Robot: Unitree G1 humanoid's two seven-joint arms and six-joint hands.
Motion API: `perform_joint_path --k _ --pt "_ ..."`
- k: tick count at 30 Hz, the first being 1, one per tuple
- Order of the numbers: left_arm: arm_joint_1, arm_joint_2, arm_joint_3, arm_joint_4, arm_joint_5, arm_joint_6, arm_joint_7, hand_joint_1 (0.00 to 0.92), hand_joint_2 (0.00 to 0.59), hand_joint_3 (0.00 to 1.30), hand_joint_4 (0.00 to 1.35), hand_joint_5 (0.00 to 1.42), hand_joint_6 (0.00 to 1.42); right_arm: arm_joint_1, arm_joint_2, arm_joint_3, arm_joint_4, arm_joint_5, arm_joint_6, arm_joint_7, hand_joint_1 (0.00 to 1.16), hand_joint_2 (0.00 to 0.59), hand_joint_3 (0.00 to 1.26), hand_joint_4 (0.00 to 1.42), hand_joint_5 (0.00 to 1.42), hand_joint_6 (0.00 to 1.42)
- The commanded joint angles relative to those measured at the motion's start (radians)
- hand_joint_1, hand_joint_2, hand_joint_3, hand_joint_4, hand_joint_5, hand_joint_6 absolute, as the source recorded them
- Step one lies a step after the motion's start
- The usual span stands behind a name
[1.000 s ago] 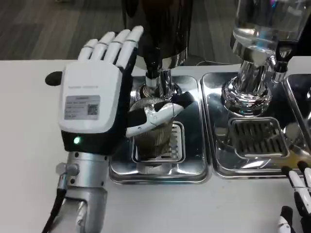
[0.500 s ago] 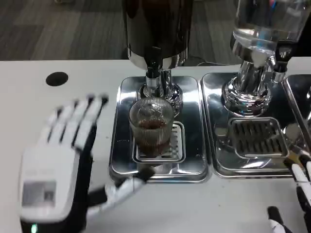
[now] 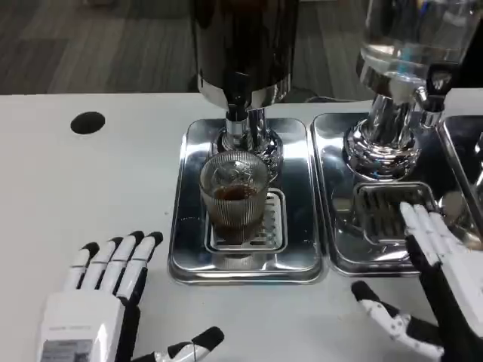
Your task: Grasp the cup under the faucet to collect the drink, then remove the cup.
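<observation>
At the lower left of the frame the left hand [image 3: 98, 317] lies over the white table [image 3: 90, 196], fingers spread and holding nothing. At the lower right the right hand [image 3: 438, 290] is likewise spread and empty, thumb apart. Mid-frame, the ribbed cup [image 3: 234, 197], holding dark drink, stands on the steel drip tray [image 3: 185, 249] under the faucet [image 3: 237, 113] of the dark dispenser [image 3: 245, 45].
</observation>
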Motion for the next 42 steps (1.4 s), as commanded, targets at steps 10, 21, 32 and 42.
perform_joint_path --k 10,21,32,42 --pt "0.014 0.003 0.009 0.044 -0.045 0.009 0.035 0.000 0.073 0.20 0.00 0.14 0.10 -0.335 0.162 0.065 -0.018 0.183 0.192 0.342 0.53 0.184 0.00 0.00 0.00 0.02" --pt "0.064 0.017 0.032 0.018 -0.068 0.009 0.051 0.000 0.074 0.27 0.00 0.15 0.10 -0.531 0.197 0.111 0.183 0.203 0.225 0.422 0.52 0.162 0.00 0.00 0.00 0.00" --pt "0.094 0.016 0.055 0.002 -0.076 0.009 0.051 0.000 0.075 0.43 0.01 0.17 0.10 -0.634 0.238 0.104 0.368 0.244 0.210 0.406 0.49 0.158 0.00 0.00 0.00 0.00" --pt "0.111 0.017 0.074 -0.005 -0.095 0.001 0.049 0.000 0.077 0.51 0.02 0.17 0.10 -0.664 0.265 0.103 0.460 0.264 0.168 0.367 0.53 0.163 0.00 0.00 0.00 0.00"
